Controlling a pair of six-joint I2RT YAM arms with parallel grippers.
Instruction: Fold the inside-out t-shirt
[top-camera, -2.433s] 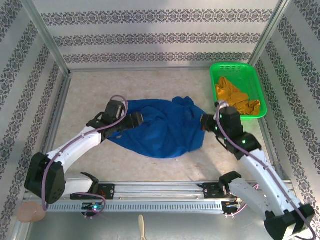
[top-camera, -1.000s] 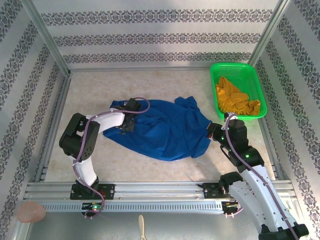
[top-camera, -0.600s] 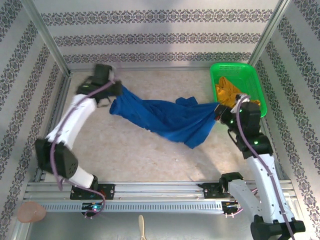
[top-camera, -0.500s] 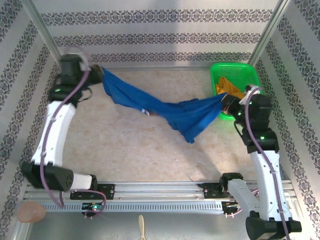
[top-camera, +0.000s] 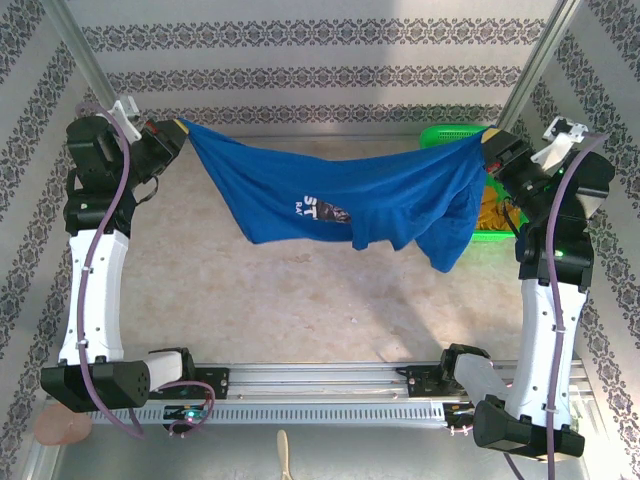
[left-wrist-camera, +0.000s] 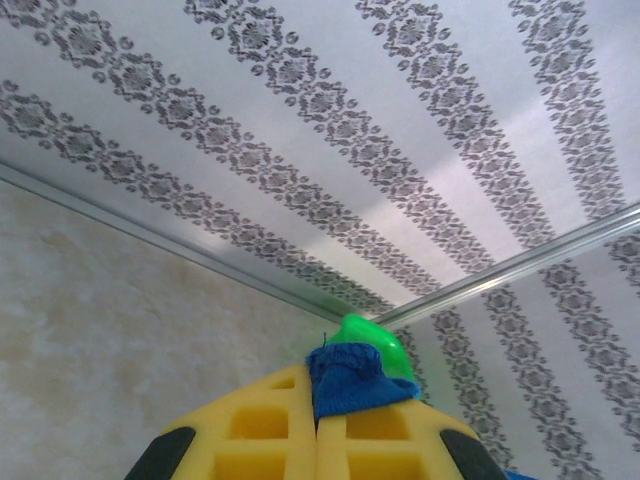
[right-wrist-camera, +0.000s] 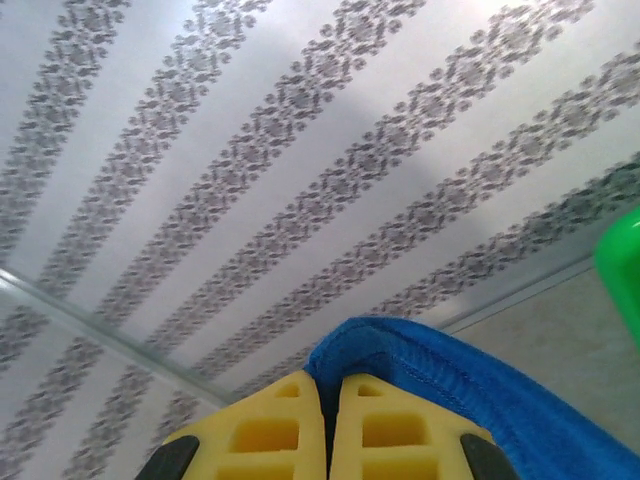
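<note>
The royal-blue t-shirt (top-camera: 340, 200) hangs stretched in the air between both raised arms, sagging in the middle, with a dark print showing on its front. My left gripper (top-camera: 178, 130) is high at the far left, shut on one corner of the cloth. In the left wrist view a bunched blue tuft (left-wrist-camera: 350, 380) sticks out between the yellow fingers (left-wrist-camera: 260, 430). My right gripper (top-camera: 490, 142) is high at the far right, shut on the other corner. A blue hem (right-wrist-camera: 430, 380) wraps over its yellow fingertips (right-wrist-camera: 290, 425). A loose part of the shirt droops lower at the right (top-camera: 450, 240).
The green basket (top-camera: 450, 135) stands at the back right, mostly hidden behind the shirt, with the mustard garment (top-camera: 492, 212) inside it. Patterned walls close in the back and both sides. A metal rail (top-camera: 320, 385) runs along the near edge.
Both arms have lifted and spread apart, raising the shirt off the table. It went from a heap on the surface to a span hanging between the grippers.
</note>
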